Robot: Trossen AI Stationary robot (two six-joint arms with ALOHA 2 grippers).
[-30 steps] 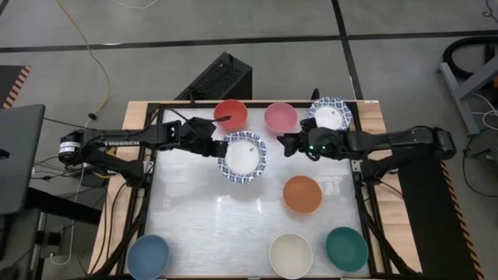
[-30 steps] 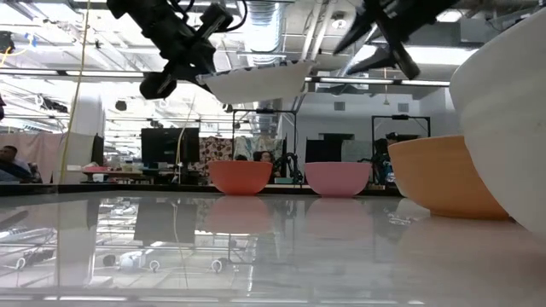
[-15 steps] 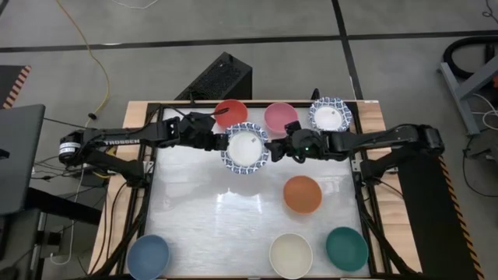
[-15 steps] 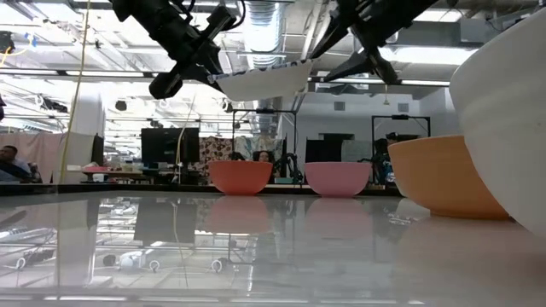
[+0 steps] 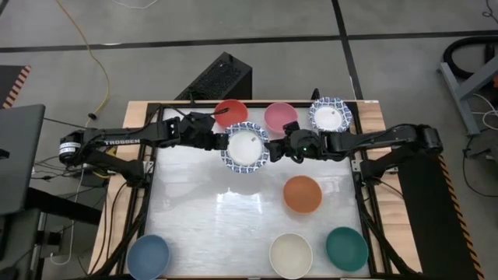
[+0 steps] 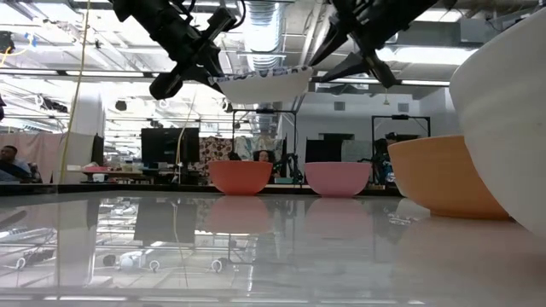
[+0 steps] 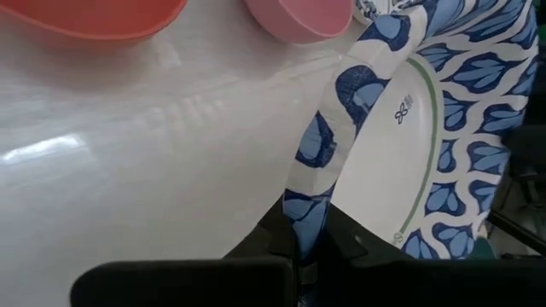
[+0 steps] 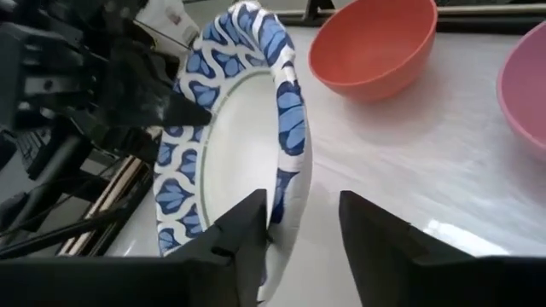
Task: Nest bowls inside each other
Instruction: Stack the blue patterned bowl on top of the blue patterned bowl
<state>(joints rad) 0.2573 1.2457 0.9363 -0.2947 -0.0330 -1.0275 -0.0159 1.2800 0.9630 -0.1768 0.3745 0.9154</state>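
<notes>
Two grippers on one patterned bowl [image 5: 246,148] aloft above the table [image 5: 233,210] near the red bowl [image 5: 230,113]: left gripper [image 5: 216,138] clamped on its rim, right gripper [image 5: 274,146] straddling the opposite rim, jaws apart; risk of tilting or dropping if pinched off-centre.

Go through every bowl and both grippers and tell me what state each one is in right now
Held white bowl with blue patterned rim: lifted off the table, upright.
Left gripper: shut on its rim.
Right gripper: open, fingers straddling the opposite rim.
Second blue-rimmed white bowl: on the table, upright.
Red, pink, orange, blue, cream, teal bowls: upright, separate, empty.
</notes>
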